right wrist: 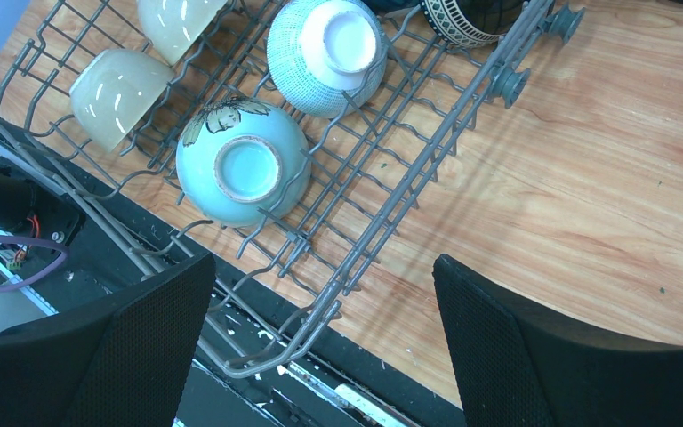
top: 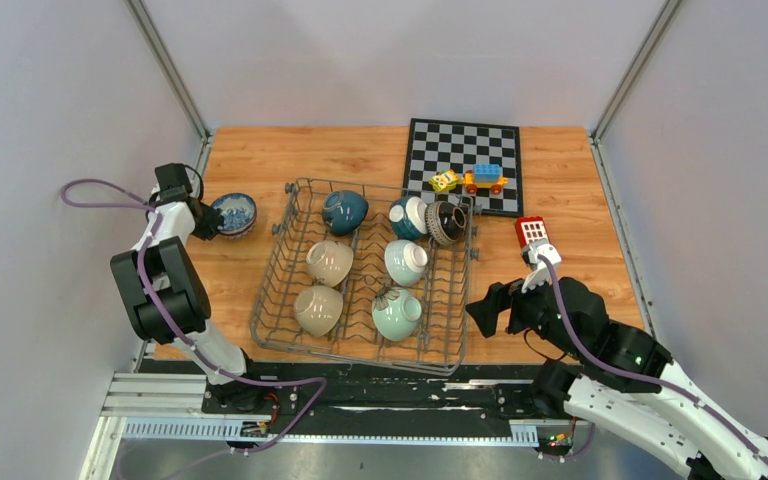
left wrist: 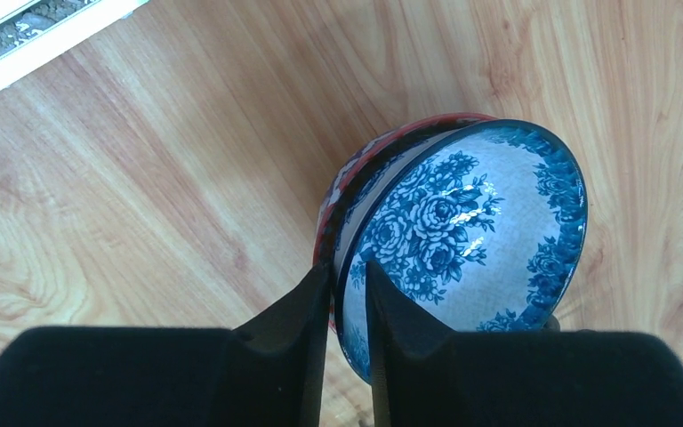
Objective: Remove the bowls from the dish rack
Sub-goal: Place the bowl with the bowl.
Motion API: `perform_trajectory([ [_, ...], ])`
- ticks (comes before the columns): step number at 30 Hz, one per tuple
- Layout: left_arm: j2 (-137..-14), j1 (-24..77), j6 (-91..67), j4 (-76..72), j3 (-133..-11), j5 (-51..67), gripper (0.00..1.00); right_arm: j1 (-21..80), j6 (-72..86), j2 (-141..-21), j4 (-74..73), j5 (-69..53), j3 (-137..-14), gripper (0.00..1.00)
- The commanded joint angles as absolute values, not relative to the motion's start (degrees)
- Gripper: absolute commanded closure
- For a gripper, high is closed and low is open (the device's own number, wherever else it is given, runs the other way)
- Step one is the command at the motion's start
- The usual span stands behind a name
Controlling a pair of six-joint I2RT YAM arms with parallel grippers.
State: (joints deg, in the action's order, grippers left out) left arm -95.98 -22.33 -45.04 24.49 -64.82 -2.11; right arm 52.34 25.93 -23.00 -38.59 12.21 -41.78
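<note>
The grey wire dish rack sits mid-table and holds several bowls on their sides or upside down: dark teal, teal-and-white, dark brown striped, two beige, pale dotted and celadon. My left gripper is shut on the rim of a blue-and-white patterned bowl left of the rack, low over the table. My right gripper is open and empty above the rack's near right corner, close to the celadon bowl.
A black-and-white chessboard lies at the back right with toy blocks on it. A red-and-white block stands right of the rack. The table's left edge is near the held bowl.
</note>
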Motion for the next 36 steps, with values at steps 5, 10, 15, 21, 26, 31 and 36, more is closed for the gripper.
perform_trajectory([
  [5, -95.06, -22.5, -43.05, 25.19, -65.99, -2.43, 0.69, 51.69, 25.93, -22.39, -38.51, 13.53, -41.66, 0.04],
  [10, -93.87, -22.5, -42.55, 25.82, -66.09, -2.92, 0.62, 51.68, 25.66, -22.6, -38.53, 13.43, -41.83, 0.04],
  [15, -93.01, -22.5, -42.54, 26.66, -66.89, -2.44, 0.6, 51.68, 25.54, -22.16, -38.45, 13.4, -41.83, 0.04],
  [21, -91.91, -22.51, -42.31, 27.96, -67.78, -2.41, 0.59, 51.75, 25.66, -21.94, -38.5, 13.16, -41.57, 0.04],
  [26, -91.15, -22.5, -42.19, 29.05, -67.43, -3.34, 0.58, 51.68, 25.66, -21.56, -38.52, 13.19, -41.4, 0.04],
  [31, -90.53, -22.5, -40.96, 31.08, -68.29, -6.02, 0.59, 51.7, 25.58, -21.36, -38.57, 13.07, -41.31, 0.04],
  [36, -90.7, -22.55, -40.08, 31.93, -68.66, -7.2, 0.61, 51.68, 25.65, -20.85, -38.74, 13.02, -41.22, 0.04],
])
